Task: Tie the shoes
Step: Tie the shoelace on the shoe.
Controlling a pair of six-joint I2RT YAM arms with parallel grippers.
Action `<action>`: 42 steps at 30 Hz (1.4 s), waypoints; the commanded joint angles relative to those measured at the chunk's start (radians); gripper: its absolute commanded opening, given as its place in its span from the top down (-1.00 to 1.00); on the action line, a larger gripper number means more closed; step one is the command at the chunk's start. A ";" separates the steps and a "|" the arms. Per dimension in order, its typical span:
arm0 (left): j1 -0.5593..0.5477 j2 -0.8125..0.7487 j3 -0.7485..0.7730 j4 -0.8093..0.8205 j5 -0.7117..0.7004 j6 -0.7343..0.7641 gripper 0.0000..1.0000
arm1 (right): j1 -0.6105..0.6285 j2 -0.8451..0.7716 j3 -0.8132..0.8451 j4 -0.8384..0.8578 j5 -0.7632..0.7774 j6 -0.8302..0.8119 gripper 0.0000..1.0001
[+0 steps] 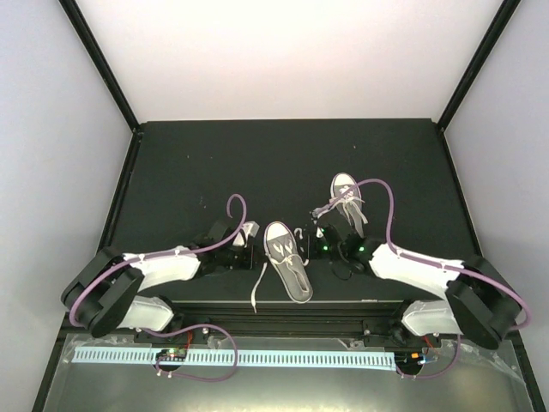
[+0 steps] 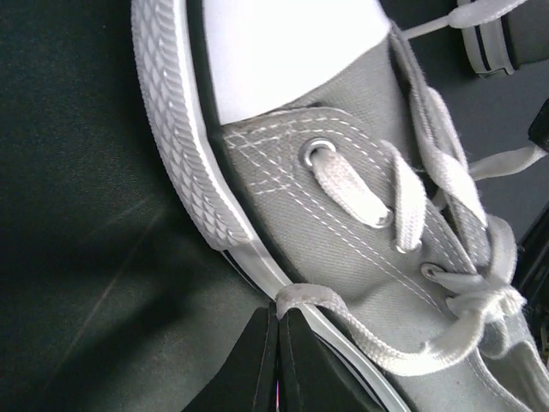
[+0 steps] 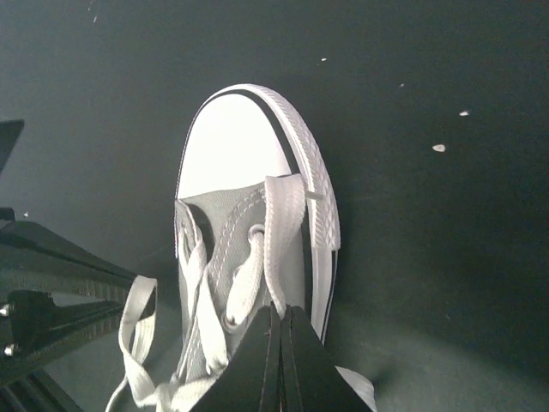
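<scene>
Near the table's point(image 1: 171, 172) front edge, our left gripper point(image 2: 277, 309) pinches the near sneaker's point(image 1: 288, 271) lace point(image 2: 386, 352), our right gripper point(image 3: 280, 309) the same sneaker's other lace point(image 3: 285, 223) end; by tugging we risk dragging shoes or slipping laces.

No legible text, brand, label, number or sign in any view. On the shoes point(image 1: 287, 262), only plain grey canvas, stitching, metal eyelets and patterned white rubber, with no readable mark. On the pale strip point(image 1: 232, 356) beyond the near edge of the worktop point(image 1: 214, 163), rows of fine ticks only, too small for any figures.
</scene>
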 commanded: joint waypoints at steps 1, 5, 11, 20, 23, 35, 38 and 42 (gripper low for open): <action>0.006 -0.081 0.008 -0.050 -0.007 0.090 0.97 | 0.006 -0.104 -0.029 -0.072 0.065 0.009 0.97; 0.005 -0.188 0.008 -0.139 0.014 0.215 0.82 | 0.004 -0.179 -0.028 -0.122 0.106 0.000 0.97; -0.010 -0.256 0.006 -0.323 -0.028 0.316 -0.19 | 0.005 -0.217 -0.011 -0.162 0.127 -0.019 0.97; -0.029 -0.314 -0.041 -0.198 -0.010 0.325 -0.35 | 0.005 -0.218 -0.006 -0.156 0.122 -0.013 0.97; -0.035 -0.268 -0.012 -0.199 -0.025 0.374 -0.24 | 0.004 -0.217 -0.007 -0.153 0.117 -0.011 0.97; -0.060 -0.015 0.096 -0.141 -0.161 0.453 0.04 | 0.005 -0.212 -0.017 -0.131 0.111 0.000 0.97; -0.060 0.017 0.112 -0.116 -0.156 0.448 0.13 | 0.006 -0.206 -0.015 -0.137 0.113 -0.003 0.97; -0.064 0.051 0.118 -0.085 -0.124 0.443 0.23 | 0.005 -0.219 -0.014 -0.152 0.128 -0.006 0.97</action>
